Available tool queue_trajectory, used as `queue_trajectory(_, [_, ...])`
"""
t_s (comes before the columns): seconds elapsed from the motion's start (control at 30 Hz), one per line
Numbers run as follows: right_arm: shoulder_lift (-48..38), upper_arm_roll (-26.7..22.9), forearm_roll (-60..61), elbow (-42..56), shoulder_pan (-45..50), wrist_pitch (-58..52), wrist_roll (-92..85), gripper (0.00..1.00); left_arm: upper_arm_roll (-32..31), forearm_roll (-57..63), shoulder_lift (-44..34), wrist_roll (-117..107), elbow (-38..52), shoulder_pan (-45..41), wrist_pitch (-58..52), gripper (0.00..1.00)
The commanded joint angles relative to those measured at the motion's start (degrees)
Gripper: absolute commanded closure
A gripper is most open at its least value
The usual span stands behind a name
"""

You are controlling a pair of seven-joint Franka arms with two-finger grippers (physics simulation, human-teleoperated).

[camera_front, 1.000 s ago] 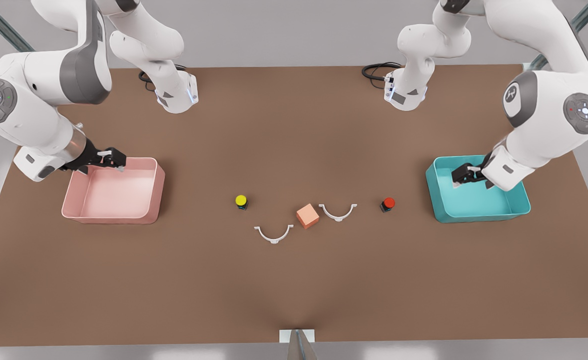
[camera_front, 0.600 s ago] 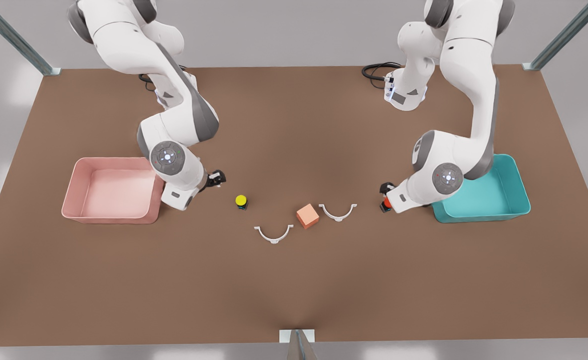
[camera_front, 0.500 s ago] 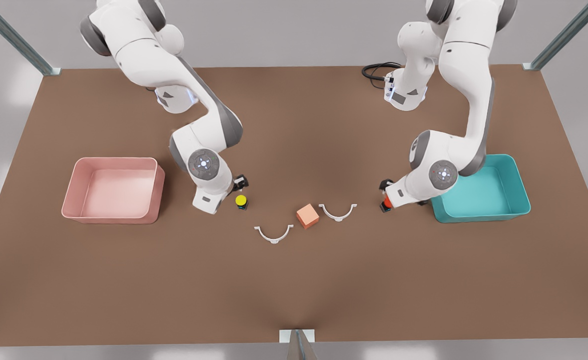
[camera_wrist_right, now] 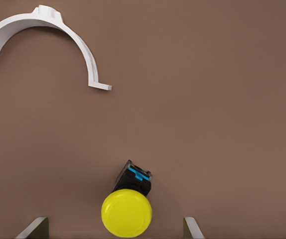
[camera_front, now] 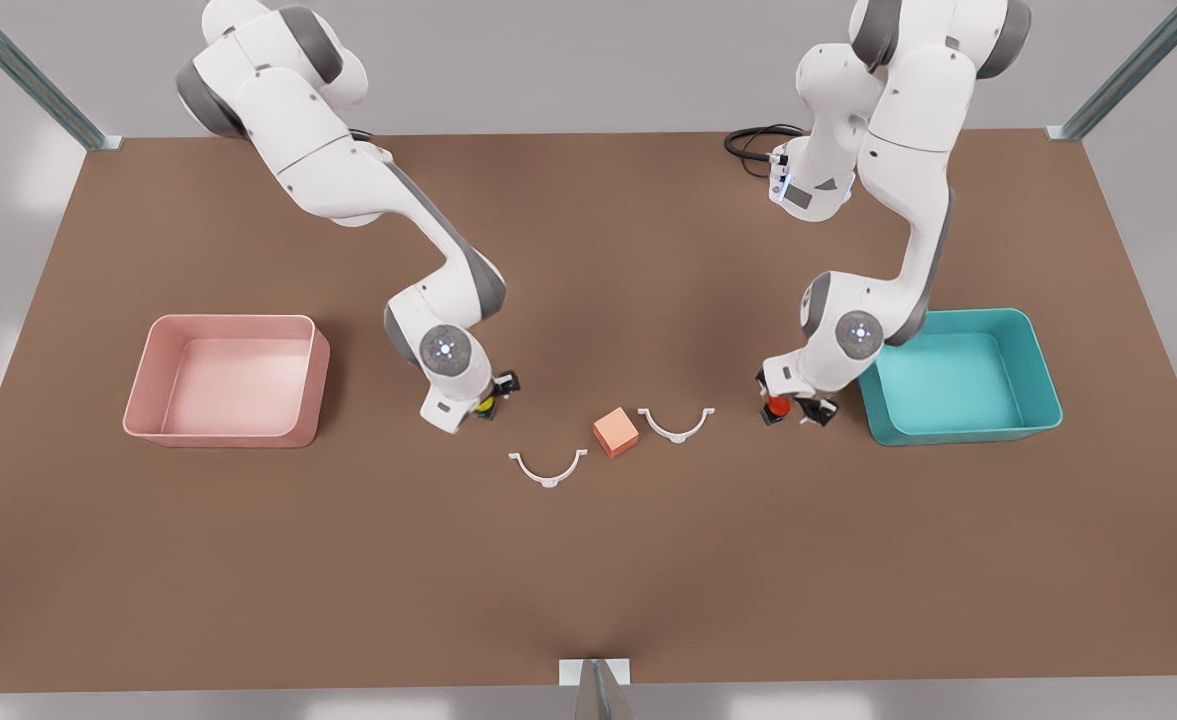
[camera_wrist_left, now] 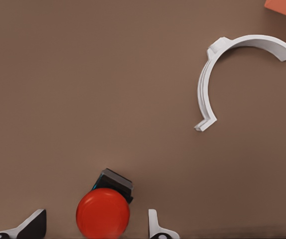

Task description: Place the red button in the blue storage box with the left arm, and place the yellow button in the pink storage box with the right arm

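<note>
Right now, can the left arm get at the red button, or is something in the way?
Probably yes. The left hand is open with a finger on either side of the red button, gaps on both sides. The nearby white half-ring lies well clear.

The whole table [camera_front: 588, 560] is seen from high up front. Each wrist cam is pointed straight down, close in; a half-ring [camera_front: 676, 424] [camera_wrist_left: 232, 74] is shared with front.
</note>
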Motion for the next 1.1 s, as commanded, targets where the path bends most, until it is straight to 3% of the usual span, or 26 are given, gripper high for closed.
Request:
queue_trajectory(0.0, [-0.15,-0.03,0.04,-0.7,-0.01,4.87,6.89,0.0,-0.08,0.03,-0.26,13.24,-0.91,-0.11,3.13,0.01])
queue_trajectory(0.23, [1.16,-0.03,0.04,-7.73,-0.18,15.94,6.63,0.0,-0.25,-0.06,2.38,13.24,0.93,-0.72,3.22,0.04])
queue_trajectory(0.37, [2.57,-0.12,-1.54,-8.7,-0.18,18.93,6.72,0.0,-0.16,-0.06,2.82,13.24,0.93,-0.72,3.22,0.37])
queue_trajectory(0.5, [2.75,-0.2,-2.77,-8.7,-0.18,20.25,6.72,0.0,-0.16,-0.06,2.2,13.15,0.93,-0.63,3.13,0.46])
queue_trajectory(0.57, [2.84,-0.2,-2.77,-8.7,-0.18,20.25,6.81,0.18,-0.16,-0.06,1.15,12.8,1.02,-0.63,3.04,0.49])
queue_trajectory(0.67, [3.1,-0.2,-2.77,-8.87,-0.18,20.86,6.72,0.25,0.01,-0.06,-2.89,12.71,1.28,-0.2,1.72,0.51])
queue_trajectory(0.77, [3.36,-0.29,-4.0,-8.87,-0.27,20.95,6.72,0.37,0.19,0.12,-10.1,20.79,1.28,7.53,-8.91,0.51])
queue_trajectory(0.87, [3.45,-0.29,-4.0,-8.96,-0.18,20.95,6.72,0.38,0.28,0.12,-13.97,35.73,1.28,18.35,-17.61,0.51])
queue_trajectory(1.0, [3.28,-0.29,-4.0,-9.84,-0.18,20.86,6.81,0.36,2.29,0.12,-11.77,45.49,1.28,24.5,-17.79,0.51])
queue_trajectory(1.07, [3.1,-0.29,-4.0,-9.93,-0.18,20.95,6.72,0.46,3.53,0.12,-9.84,47.34,1.11,24.5,-17.79,0.51])
